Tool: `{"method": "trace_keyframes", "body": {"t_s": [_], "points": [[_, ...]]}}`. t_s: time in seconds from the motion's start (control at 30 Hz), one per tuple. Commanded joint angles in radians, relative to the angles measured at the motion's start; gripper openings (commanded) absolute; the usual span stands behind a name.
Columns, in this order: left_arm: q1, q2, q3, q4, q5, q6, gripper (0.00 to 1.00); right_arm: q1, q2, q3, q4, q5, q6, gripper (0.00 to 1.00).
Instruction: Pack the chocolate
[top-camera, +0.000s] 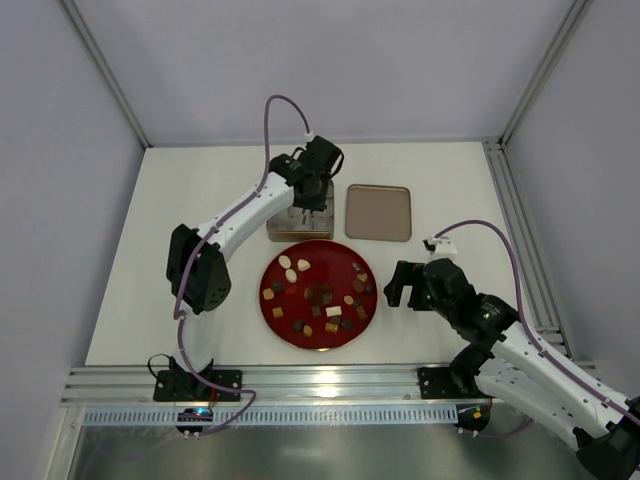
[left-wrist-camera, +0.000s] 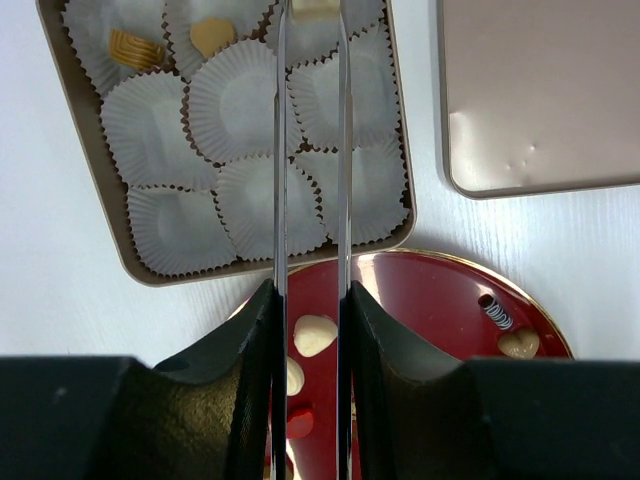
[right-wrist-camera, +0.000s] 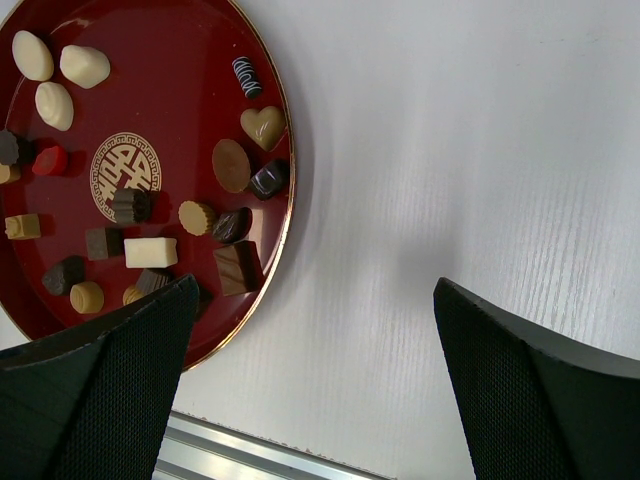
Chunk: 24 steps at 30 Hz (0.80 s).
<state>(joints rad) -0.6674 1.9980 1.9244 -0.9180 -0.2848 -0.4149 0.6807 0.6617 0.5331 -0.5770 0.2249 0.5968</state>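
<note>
Red lacquer plate (right-wrist-camera: 170, 70), round, with a gold rim and a gold emblem at its centre, standing on the white worktop (right-wrist-camera: 450, 150) in front of the two arms.

- The chocolate (right-wrist-camera: 150, 252): most pieces lie loose on the plate in dark brown, tan and cream-white. Among them are a tan heart (right-wrist-camera: 264, 127), a dark piece with white stripes (right-wrist-camera: 246, 76) and one red piece (right-wrist-camera: 50, 160).
- Gold-tan box (left-wrist-camera: 88, 140): rectangular, just beyond the plate's far edge. It is lined with white crinkled paper cups (left-wrist-camera: 240, 105).
- Chocolates in the box: a ribbed tan chocolate (left-wrist-camera: 137, 48) sits in one far cup and a smooth tan chocolate (left-wrist-camera: 212, 35) in the cup beside it. The nearer cups in view hold nothing.
- Lid (left-wrist-camera: 540, 90): matching gold-tan, flat on the worktop just right of the box and apart from it.
- Left gripper (left-wrist-camera: 312, 25): reaches over the box with its long thin fingers pointing down. The jaws are drawn narrow and closed on a cream-white chocolate (left-wrist-camera: 315, 9), held at the tips above the far row of cups.
- Right gripper (right-wrist-camera: 310, 380): hangs over bare worktop just right of the plate. The jaws are spread wide with nothing between them.
</note>
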Motion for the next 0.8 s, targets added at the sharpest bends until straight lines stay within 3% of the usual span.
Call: {"method": "trace_keyframes", "body": {"t_s": [0.0,0.53,0.77], "points": [[0.003,0.019,0.047,0.011,0.001,0.018,0.31,0.000,0.003,0.027,0.012,0.014,-0.002,1.00],[0.009,0.050,0.041,0.025,0.004,0.027,0.43,0.000,-0.004,0.013,0.017,0.004,0.005,1.00],[0.009,0.025,0.064,0.002,-0.005,0.034,0.43,0.000,-0.004,0.013,0.019,0.002,0.003,1.00]]}}
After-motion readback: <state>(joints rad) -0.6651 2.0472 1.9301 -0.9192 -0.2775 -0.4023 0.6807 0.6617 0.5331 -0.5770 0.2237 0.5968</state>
